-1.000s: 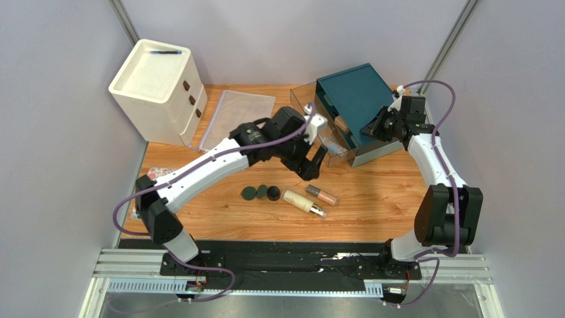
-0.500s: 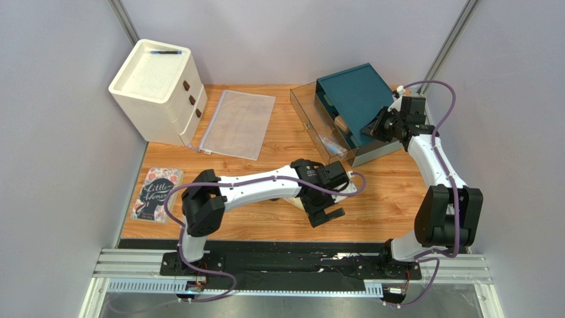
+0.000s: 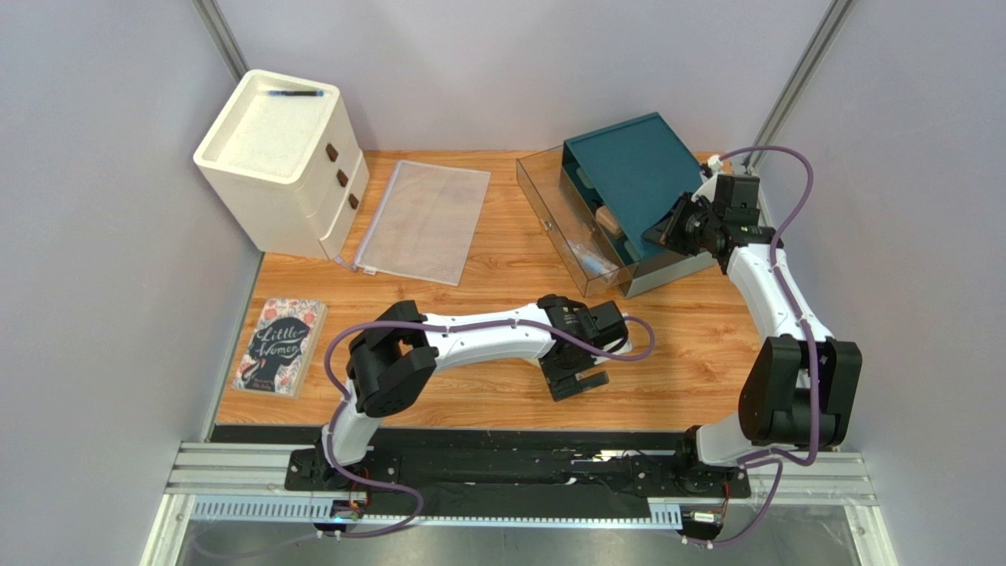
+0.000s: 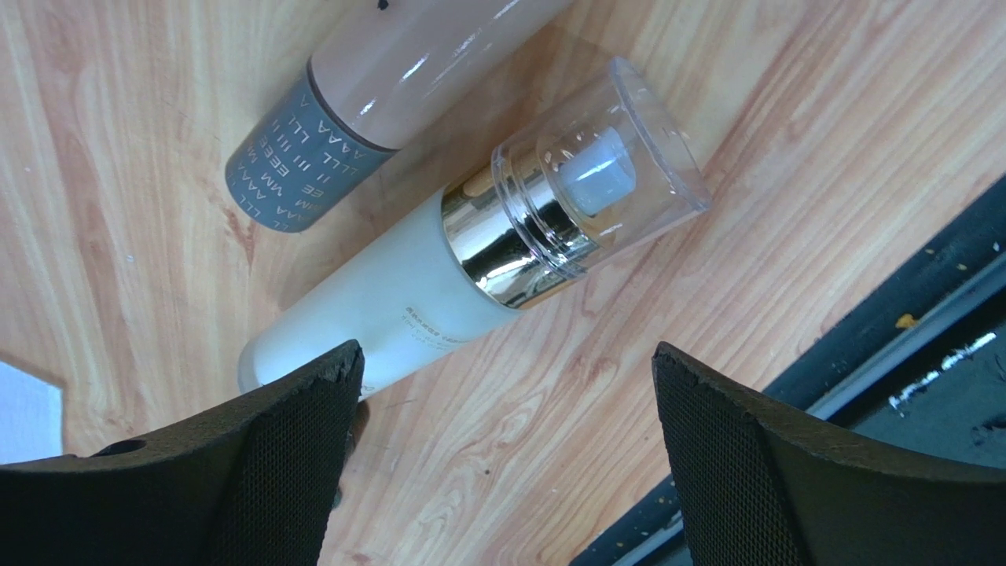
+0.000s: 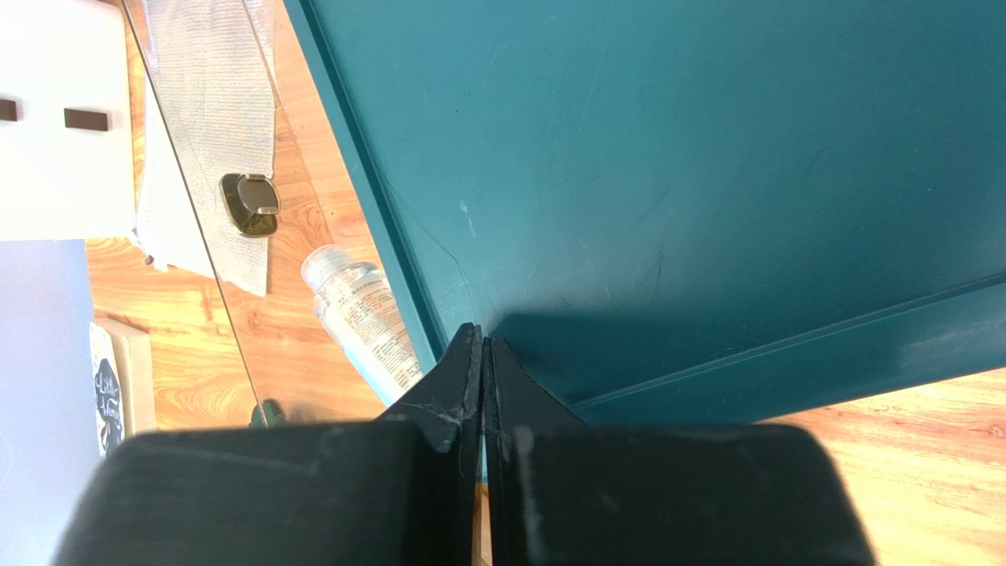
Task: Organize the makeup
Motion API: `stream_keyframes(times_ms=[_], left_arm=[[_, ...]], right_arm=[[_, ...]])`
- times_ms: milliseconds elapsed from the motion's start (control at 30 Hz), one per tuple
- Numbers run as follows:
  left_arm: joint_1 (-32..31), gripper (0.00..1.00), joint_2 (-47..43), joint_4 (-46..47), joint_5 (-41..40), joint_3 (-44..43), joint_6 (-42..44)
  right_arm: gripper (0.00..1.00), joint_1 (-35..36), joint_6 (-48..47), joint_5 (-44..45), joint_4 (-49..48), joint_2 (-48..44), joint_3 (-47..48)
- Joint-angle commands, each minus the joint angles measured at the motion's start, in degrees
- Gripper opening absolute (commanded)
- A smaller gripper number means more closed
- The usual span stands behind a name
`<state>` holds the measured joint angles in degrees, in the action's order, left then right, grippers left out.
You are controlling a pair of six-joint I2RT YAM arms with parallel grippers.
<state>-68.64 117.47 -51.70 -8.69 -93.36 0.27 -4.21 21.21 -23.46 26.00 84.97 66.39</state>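
In the left wrist view a cream bottle (image 4: pixel 402 301) with a gold collar and clear cap lies on the wood. A pinkish-beige tube (image 4: pixel 402 71) with a grey cap lies beside it. My left gripper (image 4: pixel 508 466) is open just above the table, and the bottle's base is near its left finger (image 4: pixel 289 472). In the top view this gripper (image 3: pixel 575 380) is at the front middle; its arm hides the dark puffs. My right gripper (image 5: pixel 482 342) is shut on the edge of the teal lid (image 5: pixel 709 177), which shows tilted at the back right (image 3: pixel 632 177).
A clear box (image 3: pixel 567 230) under the teal lid holds a clear labelled bottle (image 5: pixel 360 318). A white drawer unit (image 3: pixel 278 159) stands at the back left, a clear zip pouch (image 3: pixel 419 218) beside it, and an illustrated book (image 3: pixel 281 344) at the left edge.
My left arm has swung from the clear box down to the front middle, over the makeup, covering the puffs and tubes in the top view. The right arm has barely moved.
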Motion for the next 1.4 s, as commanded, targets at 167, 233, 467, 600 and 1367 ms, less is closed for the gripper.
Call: stream_keyframes(times_ms=[167, 233, 467, 600, 1367], left_arm=[[0.1, 0.9, 6.2, 1.1, 4.5, -0.6, 0.3], [0.0, 0.91, 7.0, 1.1, 4.8, 0.0, 0.3], [0.0, 0.86, 8.2, 0.7, 5.4, 1.3, 1.2], [0.0, 0.53, 7.1, 1.3, 7.2, 3.4, 0.6], [3.3, 0.0, -15.3, -3.4, -2.2, -10.1, -12.7]], right_arm=[[0.0, -0.5, -3.8, 7.3, 14.4, 2.6, -4.3], [0.0, -0.5, -3.8, 7.3, 14.4, 2.6, -4.4], [0.0, -0.5, -3.9, 7.5, 14.5, 2.5, -4.4], [0.0, -0.5, -3.7, 7.4, 14.5, 2.5, -4.7], [0.0, -0.5, -2.8, 6.5, 13.1, 3.4, -5.0]])
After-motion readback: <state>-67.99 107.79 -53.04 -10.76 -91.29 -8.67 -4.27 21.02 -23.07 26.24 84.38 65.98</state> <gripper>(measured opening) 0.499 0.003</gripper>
